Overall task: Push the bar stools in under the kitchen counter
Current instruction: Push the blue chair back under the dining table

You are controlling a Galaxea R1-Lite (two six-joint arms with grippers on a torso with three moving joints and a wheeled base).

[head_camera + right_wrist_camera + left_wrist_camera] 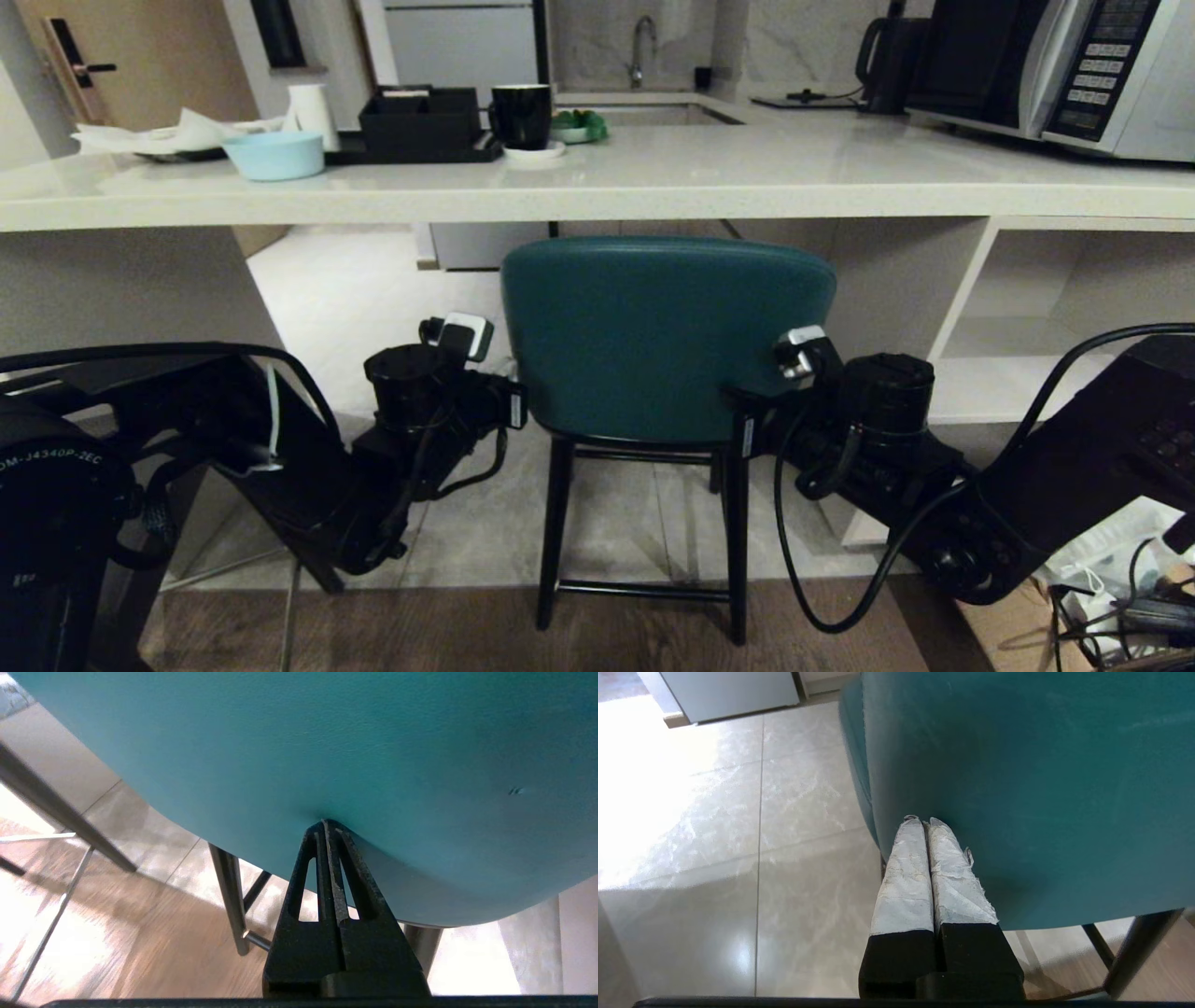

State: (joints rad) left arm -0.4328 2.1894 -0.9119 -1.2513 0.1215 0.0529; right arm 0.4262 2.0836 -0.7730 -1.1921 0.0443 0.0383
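While both arms reach forward from the lower corners of the head view, the teal bar stool point(667, 341) is met at its curved padded back by two clenched claws. The left gripper point(924, 823) is pressed, fingers together and grasping nothing, against the back's left edge; the right gripper point(325, 823) is likewise clenched on nothing, its tip touching the back's lower right part.

On the kitchen counter point(653, 191) a pale blue bowl point(274, 154) is seen at the left, its contents hidden by its rim. A black tray-like organiser point(420, 121) is set behind it, with a white cup point(313, 112) and crumpled paper point(159, 135) beside it. A black mug point(521, 114) is placed on a white saucer point(534, 151); what the mug holds cannot be told. A sink with a faucet point(639, 47) lies behind, and a microwave point(1055, 70) is stood at the right end.

Pale stone tiles are laid under the counter, and darker wood-look flooring point(467, 635) nearer the robot. White open shelving point(1074, 308) is fitted beneath the right end.

The stool is stood upright on thin black legs, its back turned toward the robot and its seat pointed in under the counter; the back's top appears just below the slab edge.
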